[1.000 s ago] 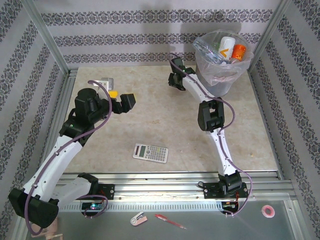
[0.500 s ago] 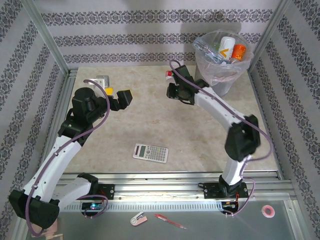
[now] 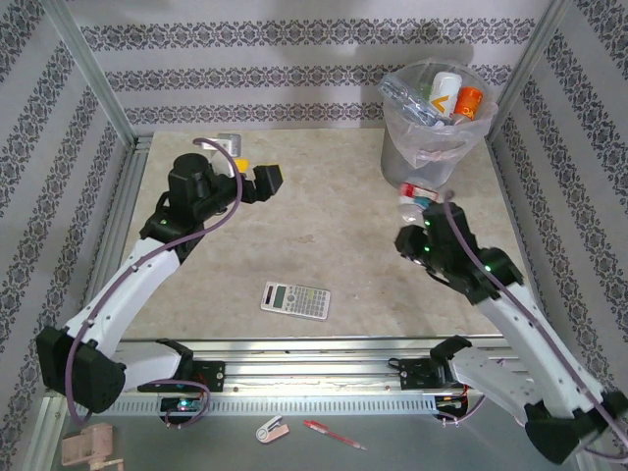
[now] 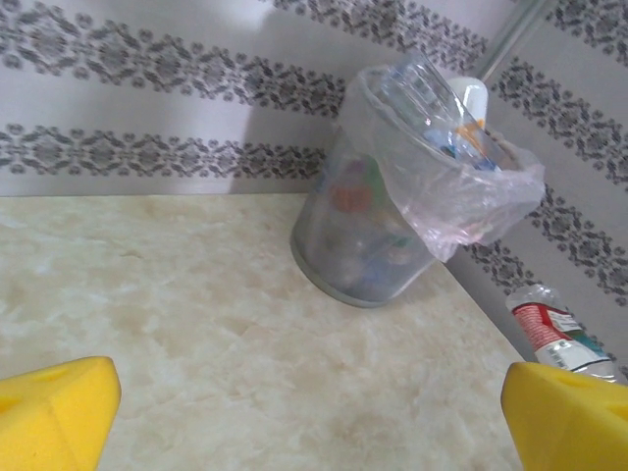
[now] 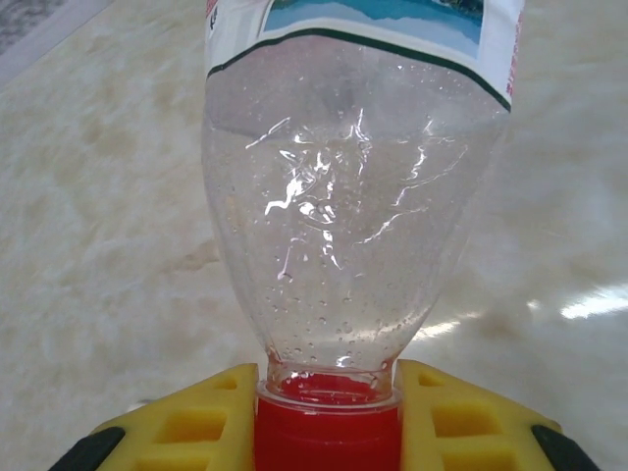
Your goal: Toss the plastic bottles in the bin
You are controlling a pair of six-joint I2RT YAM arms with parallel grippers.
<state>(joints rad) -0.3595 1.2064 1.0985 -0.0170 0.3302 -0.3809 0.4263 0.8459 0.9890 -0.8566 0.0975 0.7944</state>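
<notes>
A clear plastic bottle [image 5: 343, 216] with a red cap [image 5: 329, 437] and a blue-and-white label is held in my right gripper [image 5: 329, 412], whose yellow pads [image 5: 191, 422] are shut on the cap. From above, this bottle [image 3: 411, 195] hangs just in front of the bin [image 3: 432, 147], with the right gripper [image 3: 416, 212] below it. The round grey bin [image 4: 378, 231], lined with a whitish bag, holds several bottles [image 3: 446, 90]. My left gripper [image 3: 253, 175] is open over the far left of the table, nothing between its yellow fingertips [image 4: 49, 417]. It faces the bin and the held bottle [image 4: 551, 332].
A grey calculator [image 3: 294, 299] lies near the front middle of the marble tabletop [image 3: 324, 226]. Patterned walls and aluminium posts [image 3: 93, 74] enclose the table. A pen [image 3: 332, 434] and a tape roll lie below the front rail.
My right arm has swung from the far middle of the table toward the front and right, carrying the bottle to just in front of the bin. The left gripper moved farther back and right.
</notes>
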